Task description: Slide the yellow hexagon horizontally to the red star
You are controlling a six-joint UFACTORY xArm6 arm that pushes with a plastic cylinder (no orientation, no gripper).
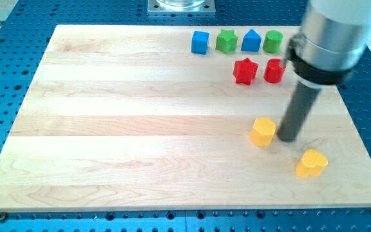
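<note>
My tip (287, 139) sits just right of the yellow hexagon (263, 131), lower right of the frame.

I carry no claw, only a bare rod. The red star (245, 70) lies above the hexagon, beside a red block (274, 70). A yellow heart (311, 163) rests lower right on the wooden board (121, 129).

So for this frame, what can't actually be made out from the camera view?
- My tip: whether it touches the yellow hexagon is too close to tell.
- Arm: cut off by the view's top.
</note>
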